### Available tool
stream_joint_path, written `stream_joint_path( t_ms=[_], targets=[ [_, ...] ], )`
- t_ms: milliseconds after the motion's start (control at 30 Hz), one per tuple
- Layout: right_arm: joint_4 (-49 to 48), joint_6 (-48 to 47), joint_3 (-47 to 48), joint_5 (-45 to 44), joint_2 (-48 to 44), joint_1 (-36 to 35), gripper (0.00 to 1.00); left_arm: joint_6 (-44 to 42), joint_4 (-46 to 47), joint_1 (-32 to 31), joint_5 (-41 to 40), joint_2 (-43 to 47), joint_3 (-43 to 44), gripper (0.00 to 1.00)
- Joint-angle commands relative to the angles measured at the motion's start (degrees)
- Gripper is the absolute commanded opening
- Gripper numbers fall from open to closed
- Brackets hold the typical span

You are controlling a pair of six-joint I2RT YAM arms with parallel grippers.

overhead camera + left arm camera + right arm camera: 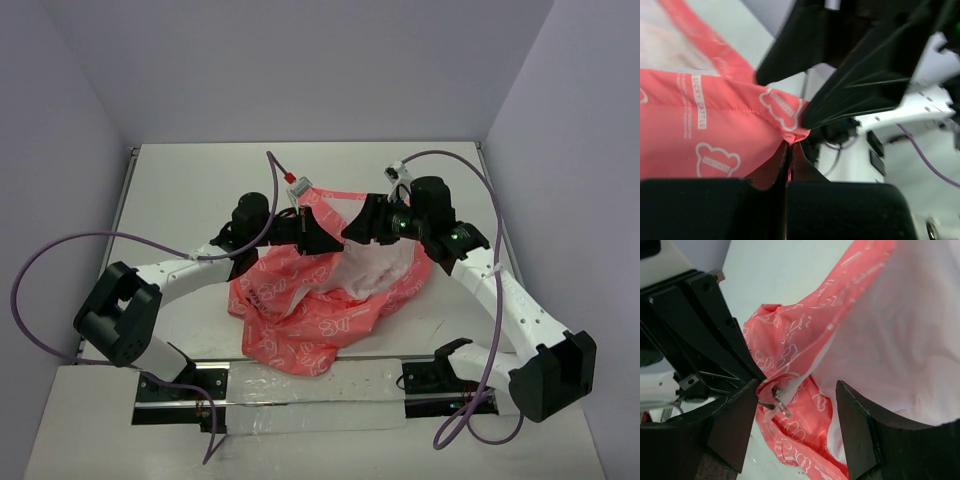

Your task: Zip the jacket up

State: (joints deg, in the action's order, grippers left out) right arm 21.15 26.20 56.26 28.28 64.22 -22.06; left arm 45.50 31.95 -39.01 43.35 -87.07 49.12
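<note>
The coral-pink jacket [310, 310] with white bear motifs lies bunched at the table's middle, its white lining [375, 265] turned up. My left gripper [322, 235] is shut on a fold of its edge and holds it raised; the left wrist view shows the fabric [705, 125] pinched at the tips [789, 145]. My right gripper [362, 226] faces it closely, open. In the right wrist view [796, 390] the small metal zipper pull [779, 400] hangs close to its left finger [735, 420], untouched as far as I can tell. The lining [900, 340] fills that view's right side.
A clear plastic sheet over a metal strip [300, 395] lies along the near edge between the arm bases. Purple cables [60, 250] loop out from both arms. A red-tipped cable end [291, 180] is plugged into the left gripper's wrist camera. Walls close in the table at the back and sides.
</note>
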Motion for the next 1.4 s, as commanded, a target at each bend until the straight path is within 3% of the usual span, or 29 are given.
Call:
stream_joint_path(
  t_ms=[0,500,967,1133,1367],
  targets=[
    [-8.73,-3.46,-2.50,10.08,-3.11,0.25,0.72,3.45,11.09,0.14,13.48,-1.25,1.31,0.00],
    [-11.57,-3.26,-4.86,19.36,-5.88,0.27,0.74,4.25,11.03,0.25,13.16,-2.94,3.09,0.00],
    [-12.39,-0.94,-10.07,15.58,-11.05,0.72,0.70,5.14,11.95,1.57,13.88,-2.74,2.80,0.00],
    [-15.04,1.48,-11.71,14.70,-10.49,1.58,0.54,6.00,13.49,1.75,14.17,-2.28,2.20,0.00],
    [-18.49,4.50,-13.44,15.51,-9.63,3.48,0.46,5.95,13.80,1.74,14.48,-1.90,1.80,0.00]
  ],
)
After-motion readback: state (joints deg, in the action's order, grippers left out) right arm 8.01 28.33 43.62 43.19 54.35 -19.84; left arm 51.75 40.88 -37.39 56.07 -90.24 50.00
